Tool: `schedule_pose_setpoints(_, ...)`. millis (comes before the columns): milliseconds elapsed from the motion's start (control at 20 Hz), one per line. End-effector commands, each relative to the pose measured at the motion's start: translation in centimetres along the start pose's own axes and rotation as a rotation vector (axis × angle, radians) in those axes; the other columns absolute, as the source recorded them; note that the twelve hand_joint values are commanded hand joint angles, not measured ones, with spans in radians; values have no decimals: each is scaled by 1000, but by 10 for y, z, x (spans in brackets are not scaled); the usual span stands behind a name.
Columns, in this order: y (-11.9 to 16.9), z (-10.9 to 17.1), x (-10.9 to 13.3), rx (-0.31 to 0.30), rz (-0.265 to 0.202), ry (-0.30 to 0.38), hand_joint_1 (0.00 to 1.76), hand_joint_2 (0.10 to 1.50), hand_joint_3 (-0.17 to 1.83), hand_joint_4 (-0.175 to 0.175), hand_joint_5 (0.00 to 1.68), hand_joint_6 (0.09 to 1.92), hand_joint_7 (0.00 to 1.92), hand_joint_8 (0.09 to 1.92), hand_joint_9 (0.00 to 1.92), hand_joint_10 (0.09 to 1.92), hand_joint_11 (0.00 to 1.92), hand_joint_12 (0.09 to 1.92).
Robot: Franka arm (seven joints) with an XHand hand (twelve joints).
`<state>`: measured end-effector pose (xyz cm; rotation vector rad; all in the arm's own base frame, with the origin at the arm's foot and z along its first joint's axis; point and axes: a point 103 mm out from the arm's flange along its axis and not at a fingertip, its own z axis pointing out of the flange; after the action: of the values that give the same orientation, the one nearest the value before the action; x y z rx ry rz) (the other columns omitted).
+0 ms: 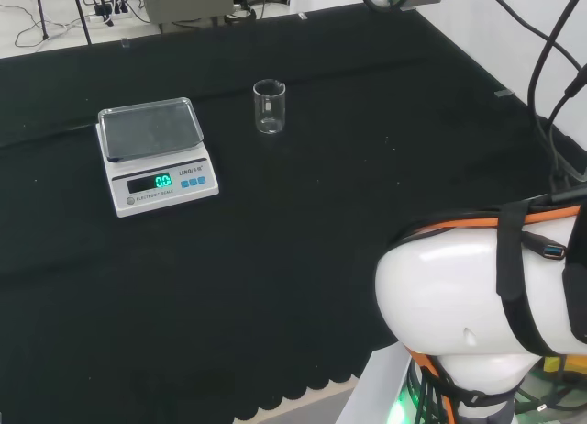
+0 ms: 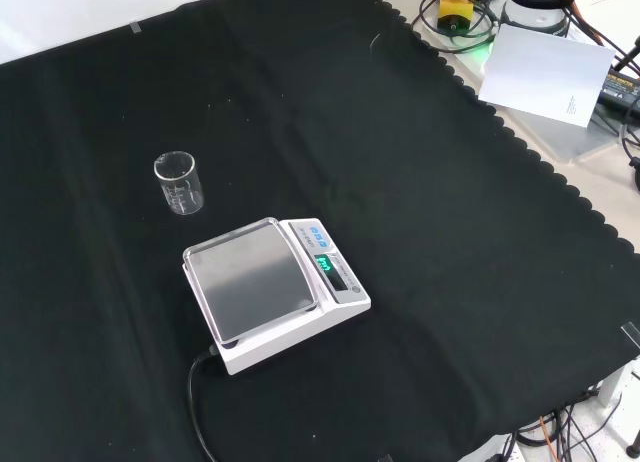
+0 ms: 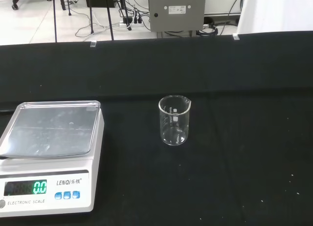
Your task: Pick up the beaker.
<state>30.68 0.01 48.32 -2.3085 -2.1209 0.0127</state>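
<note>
A small clear glass beaker (image 1: 270, 107) stands upright and empty on the black cloth, to the right of the scale in the head view. In the front view the beaker (image 2: 179, 183) sits up and to the left of the scale. The wrist view faces the beaker (image 3: 174, 120) from some distance, with bare cloth in front of it. Nothing touches the beaker.
A white electronic scale (image 1: 158, 155) with a steel pan and a lit green display stands on the cloth (image 1: 303, 222); the scale (image 2: 272, 290) trails a black cable toward the front edge. The arm's white link (image 1: 477, 295) bulks at the head view's lower right.
</note>
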Motion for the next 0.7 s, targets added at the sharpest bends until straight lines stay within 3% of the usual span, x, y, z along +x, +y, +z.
schedule_pose_setpoints(50, -3, 1, 2, -7, 0, -13, 573, 572, 504, 11, 58, 103, 7, 559, 78, 784, 0, 869)
schedule_pose_setpoints(200, -10, -2, 9, -11, 0, -23, 573, 648, 352, 12, 81, 87, 0, 566, 48, 835, 0, 861)
schedule_pose_setpoints(400, -12, 1, 10, -29, -3, -7, 574, 662, 324, 12, 86, 87, 0, 567, 44, 843, 0, 860)
schedule_pose_setpoints(600, 18, 18, -19, -20, -1, -6, 575, 665, 319, 12, 87, 87, 0, 566, 43, 843, 0, 859)
schedule_pose_setpoints(700, 43, 31, -9, -7, 4, -26, 578, 667, 312, 13, 85, 87, 0, 560, 43, 844, 0, 860)
